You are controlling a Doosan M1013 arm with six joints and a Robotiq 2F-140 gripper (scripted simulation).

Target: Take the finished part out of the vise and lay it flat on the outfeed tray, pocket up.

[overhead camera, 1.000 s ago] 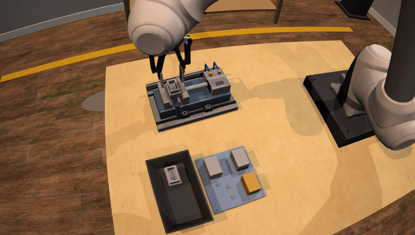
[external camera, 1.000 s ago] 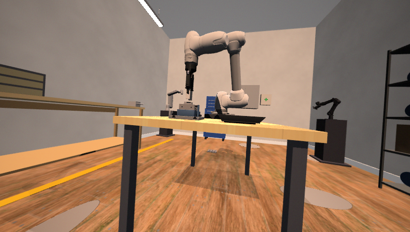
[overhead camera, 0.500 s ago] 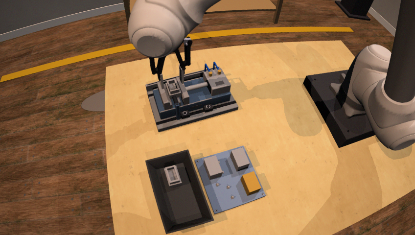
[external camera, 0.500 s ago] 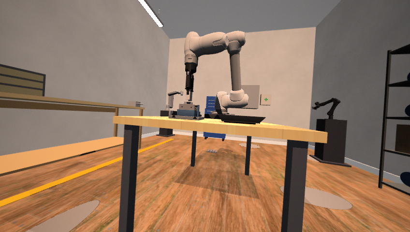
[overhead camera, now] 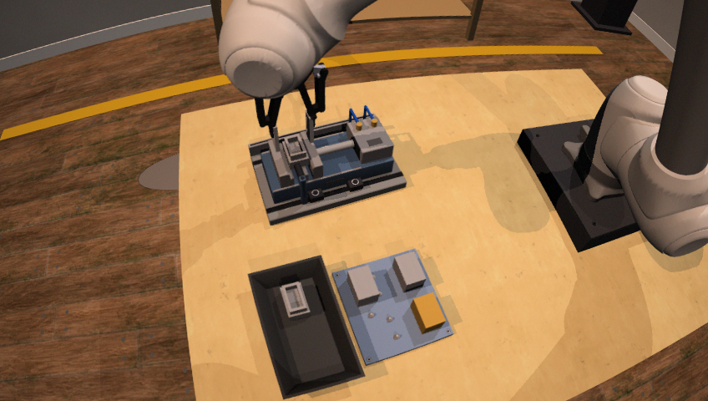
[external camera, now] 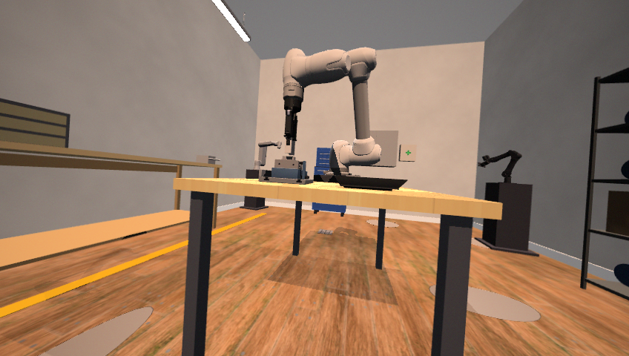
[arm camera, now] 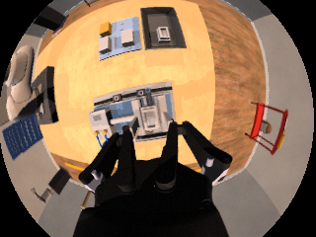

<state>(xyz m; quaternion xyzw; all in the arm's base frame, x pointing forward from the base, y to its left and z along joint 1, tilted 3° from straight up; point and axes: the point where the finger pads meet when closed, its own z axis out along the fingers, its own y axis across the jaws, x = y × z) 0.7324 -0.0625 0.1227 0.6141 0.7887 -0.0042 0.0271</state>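
Gripper point(overhead camera: 293, 125) point(external camera: 291, 149) point(arm camera: 151, 119) is standing open, fingers astride the part point(overhead camera: 296, 155) point(arm camera: 149, 118), which is sitting pocket up in the vise point(overhead camera: 378, 150) point(external camera: 288, 173) point(arm camera: 100, 119) toward the tabletop's point(overhead camera: 447, 223) point(external camera: 344, 193) point(arm camera: 74, 74) upper-left corner from above, presumably so you're gripping its sides evenly.

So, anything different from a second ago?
Nothing has visibly changed. The open fingers are still around the part, which remains in the vise. The tray and the blanks stayed put. Any arm movement is too small to tell.
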